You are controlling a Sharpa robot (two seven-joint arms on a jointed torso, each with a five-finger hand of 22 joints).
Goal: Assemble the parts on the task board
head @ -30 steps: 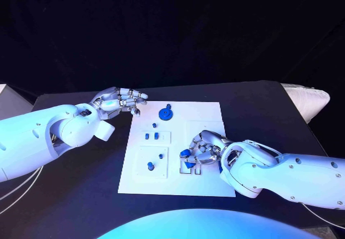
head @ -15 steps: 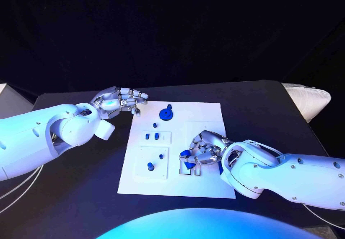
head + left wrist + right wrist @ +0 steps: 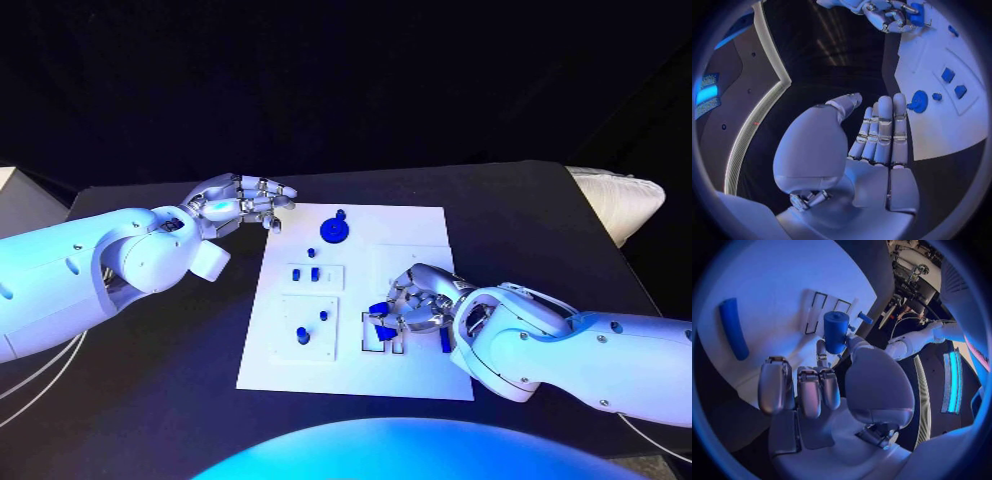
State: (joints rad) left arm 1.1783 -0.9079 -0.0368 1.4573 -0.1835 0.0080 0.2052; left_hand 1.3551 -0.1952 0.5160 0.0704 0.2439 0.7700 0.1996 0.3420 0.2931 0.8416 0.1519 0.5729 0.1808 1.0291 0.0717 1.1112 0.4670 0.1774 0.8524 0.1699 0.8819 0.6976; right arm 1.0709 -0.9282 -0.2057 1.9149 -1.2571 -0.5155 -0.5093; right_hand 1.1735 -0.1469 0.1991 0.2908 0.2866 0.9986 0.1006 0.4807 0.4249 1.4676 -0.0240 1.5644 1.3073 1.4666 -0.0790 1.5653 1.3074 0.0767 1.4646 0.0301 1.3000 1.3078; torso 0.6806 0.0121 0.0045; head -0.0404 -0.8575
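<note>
Board (image 3: 418, 225) lies under the right hand (image 3: 411, 305), which pinches a blue peg (image 3: 835, 331) upright above the outlined slots (image 3: 826, 310) just ahead of its fingers. A tilted peg could jam or slip. Left hand (image 3: 238, 205) hovers beside the board, fingers together, holding nothing.

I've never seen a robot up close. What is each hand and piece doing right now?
left hand: holds nothing, hovers at the board's far left corner.
right hand: holds a blue cylinder over the board.
task board: flat on the table.
blue round part: lies on the board.
</note>
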